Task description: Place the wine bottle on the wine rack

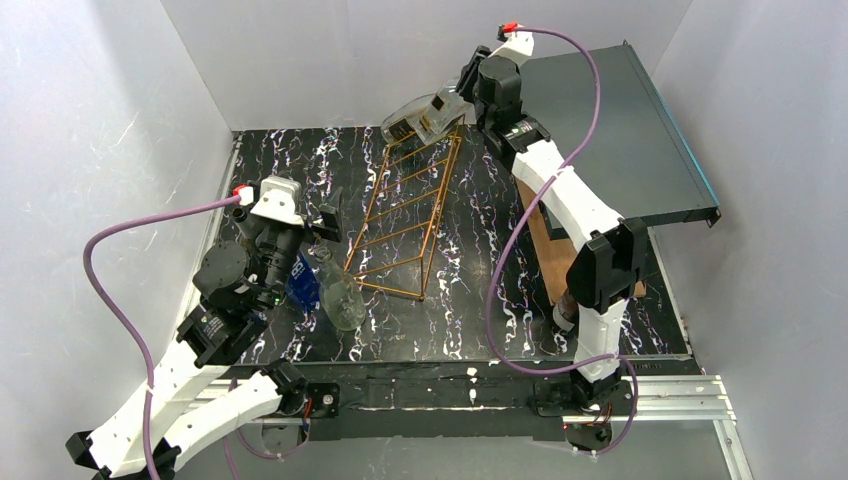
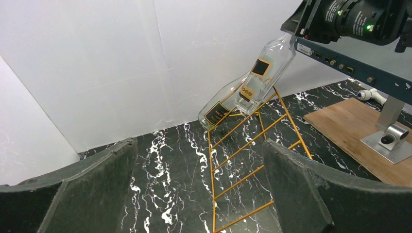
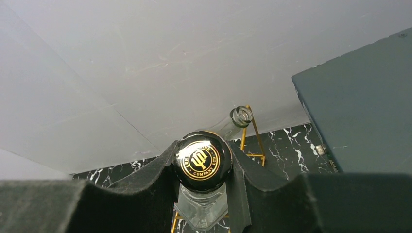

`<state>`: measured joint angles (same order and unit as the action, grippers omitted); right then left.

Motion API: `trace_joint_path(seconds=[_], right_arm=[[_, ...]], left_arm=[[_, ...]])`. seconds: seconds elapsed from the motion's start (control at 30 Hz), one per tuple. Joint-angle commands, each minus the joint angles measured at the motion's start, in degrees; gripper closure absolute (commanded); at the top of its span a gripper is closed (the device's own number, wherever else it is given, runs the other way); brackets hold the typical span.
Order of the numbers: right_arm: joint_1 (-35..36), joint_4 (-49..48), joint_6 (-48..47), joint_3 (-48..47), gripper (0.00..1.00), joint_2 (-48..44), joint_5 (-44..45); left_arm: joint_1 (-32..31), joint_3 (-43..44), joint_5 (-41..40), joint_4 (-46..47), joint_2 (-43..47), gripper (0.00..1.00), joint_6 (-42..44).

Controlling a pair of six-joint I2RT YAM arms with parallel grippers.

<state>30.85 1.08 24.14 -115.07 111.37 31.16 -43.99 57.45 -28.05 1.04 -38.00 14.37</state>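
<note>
A black tabletop veined with white (image 1: 470, 300) fills the white-walled enclosure (image 1: 300, 60). At the far right, a dark flat box (image 1: 620, 130) sits raised on a grey metal leg (image 2: 388, 114). The leg's foot plate rests on a wooden board (image 2: 340, 124) lying on the tabletop.

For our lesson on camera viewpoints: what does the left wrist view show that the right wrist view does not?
Only left wrist: the wooden board, lower rungs of the wine rack, labels on the wine bottle. Only right wrist: the bottle's black gold-printed cap, clamped in the right gripper. Both: rack top, wine bottle, a second clear bottle, the dark box.
</note>
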Motion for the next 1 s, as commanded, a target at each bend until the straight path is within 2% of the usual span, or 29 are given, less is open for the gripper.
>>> trace_joint_path(seconds=[0.0,0.47,0.97], right_arm=[[-0.2,-11.2,1.6,1.5,0.99,-4.5,0.9],[0.3,-14.0,1.5,9.4,0.99,-3.6,-2.1],[1.5,-10.4,1.6,5.8,0.99,3.3,-6.7]], left_arm=[[0.3,0.2,-0.3,1.2,0.8,0.01,-0.1],[0.3,0.3,-0.4,1.3,0.6,0.01,0.0],[0.3,0.2,-0.4,1.3,0.6,0.01,0.1]])
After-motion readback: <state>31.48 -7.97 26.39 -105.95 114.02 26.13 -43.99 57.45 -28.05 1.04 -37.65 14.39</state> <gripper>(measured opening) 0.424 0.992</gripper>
